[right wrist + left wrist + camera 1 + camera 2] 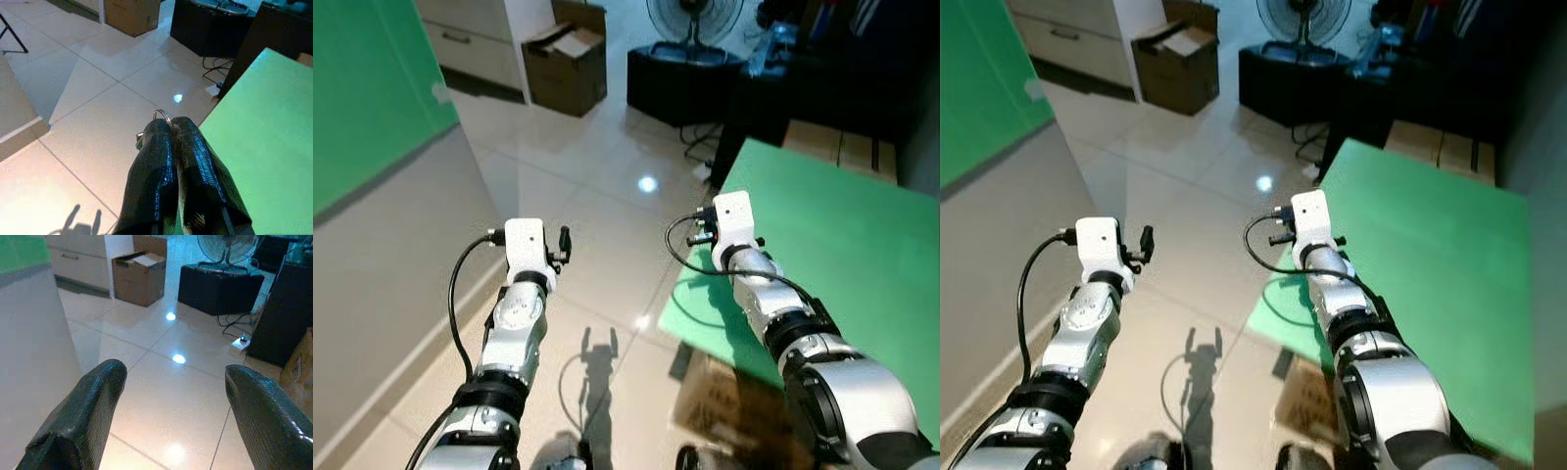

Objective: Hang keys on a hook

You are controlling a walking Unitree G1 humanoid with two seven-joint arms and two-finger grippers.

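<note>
Floor tiles open ahead of both pincers. Right gripper pinched on key ring, green table edge beside. Left gripper spread wide; wall close alongside.

Head stereo pair: looked forward and down from above both arms, tiled floor and green surface shared. Wrist cameras: sat close behind own claws, faced along fingers; both caught cardboard box across floor.
</note>
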